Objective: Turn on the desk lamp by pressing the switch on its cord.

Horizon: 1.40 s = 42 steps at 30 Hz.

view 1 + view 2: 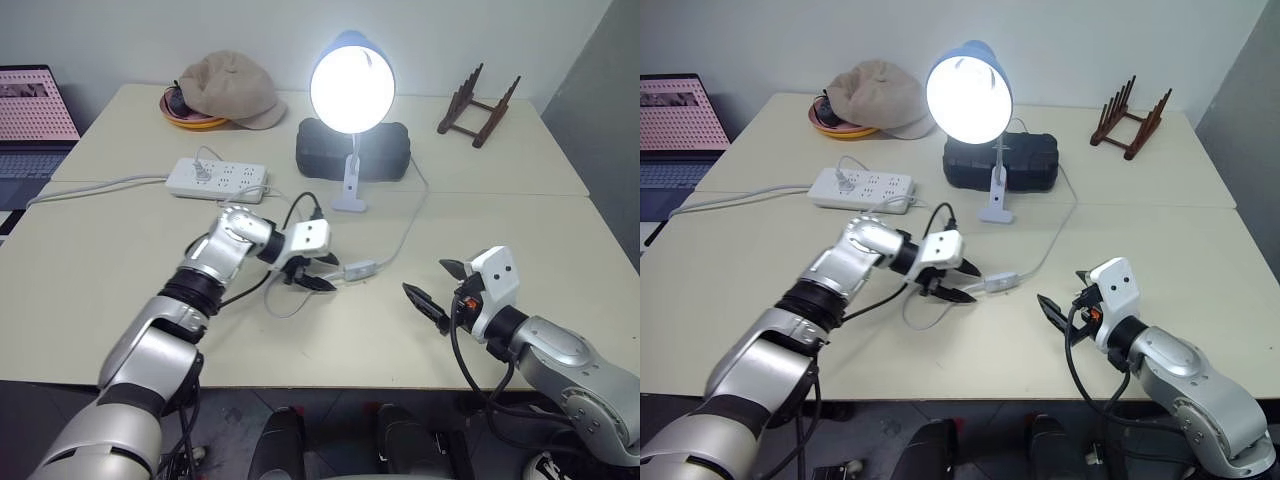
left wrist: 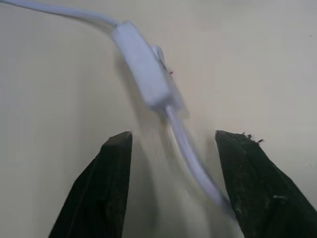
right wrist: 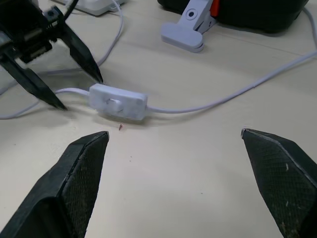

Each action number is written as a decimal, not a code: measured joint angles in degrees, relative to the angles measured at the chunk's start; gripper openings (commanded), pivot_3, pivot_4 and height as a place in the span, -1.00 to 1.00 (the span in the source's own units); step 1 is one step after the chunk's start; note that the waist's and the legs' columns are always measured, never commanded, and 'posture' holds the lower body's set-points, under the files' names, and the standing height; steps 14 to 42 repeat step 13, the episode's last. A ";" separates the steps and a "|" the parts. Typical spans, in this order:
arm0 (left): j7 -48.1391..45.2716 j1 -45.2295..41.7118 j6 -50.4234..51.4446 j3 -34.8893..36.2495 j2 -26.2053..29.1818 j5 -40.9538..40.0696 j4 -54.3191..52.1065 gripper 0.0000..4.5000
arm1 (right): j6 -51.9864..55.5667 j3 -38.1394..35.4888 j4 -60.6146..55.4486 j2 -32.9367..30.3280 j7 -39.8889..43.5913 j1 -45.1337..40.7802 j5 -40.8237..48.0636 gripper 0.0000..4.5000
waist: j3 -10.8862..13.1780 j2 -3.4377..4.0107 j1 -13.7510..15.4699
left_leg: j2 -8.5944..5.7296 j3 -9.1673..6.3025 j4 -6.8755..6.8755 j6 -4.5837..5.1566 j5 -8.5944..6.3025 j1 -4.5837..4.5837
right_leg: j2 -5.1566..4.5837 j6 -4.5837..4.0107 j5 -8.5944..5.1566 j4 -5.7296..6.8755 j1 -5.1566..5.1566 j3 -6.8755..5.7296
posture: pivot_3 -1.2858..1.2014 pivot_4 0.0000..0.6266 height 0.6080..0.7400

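Lamp's (image 1: 352, 85) lit. Left gripper (image 1: 312, 273) sits spread open straddling the cord (image 2: 190, 158), with the switch (image 1: 360, 269) just past its fingertips. Right gripper (image 1: 440, 287) is wide open and empty, switch well ahead of it.

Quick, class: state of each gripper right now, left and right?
Left gripper: open, holding nothing, fingers straddling the cord beside the switch.
Right gripper: open wide, holding nothing.
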 measured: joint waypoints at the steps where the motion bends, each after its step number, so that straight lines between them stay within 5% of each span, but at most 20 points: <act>1: -0.34 1.32 2.79 2.38 2.13 -1.34 -4.01 0.66 | 0.12 -1.36 0.31 -1.16 2.74 0.19 1.17 1.00 | 0.00 0.00 -0.01 | 0.00 0.00 0.00 0.00 0.00 0.03 | 0.00 0.01 0.00 0.09 0.00 0.01 | 0.03 -0.52 1.00; 5: -1.38 7.91 11.69 9.56 10.20 -6.80 -15.11 0.98 | 2.22 -4.06 0.94 -6.10 11.29 -1.22 6.18 1.00 | 0.04 0.05 -0.59 | 0.07 0.05 -0.07 0.00 0.00 0.31 | 0.01 -0.08 -0.07 0.32 0.07 0.03 | 0.03 -0.52 1.00; 13: 5.01 16.45 27.40 21.34 16.14 -13.75 -30.33 0.98 | 3.48 -6.97 6.97 -14.05 27.04 -4.94 10.23 1.00 | 0.04 0.02 0.30 | 0.05 0.00 0.05 -0.01 0.00 0.91 | -0.01 -0.44 -0.31 0.40 0.63 -0.03 | 0.03 -0.52 1.00; 42: 5.01 16.45 27.40 21.34 16.14 -13.75 -30.33 0.98 | 3.48 -6.97 6.97 -14.05 27.04 -4.94 10.23 1.00 | 0.04 0.02 0.30 | 0.05 0.00 0.05 -0.01 0.00 0.91 | -0.01 -0.44 -0.31 0.40 0.63 -0.03 | 0.03 -0.52 1.00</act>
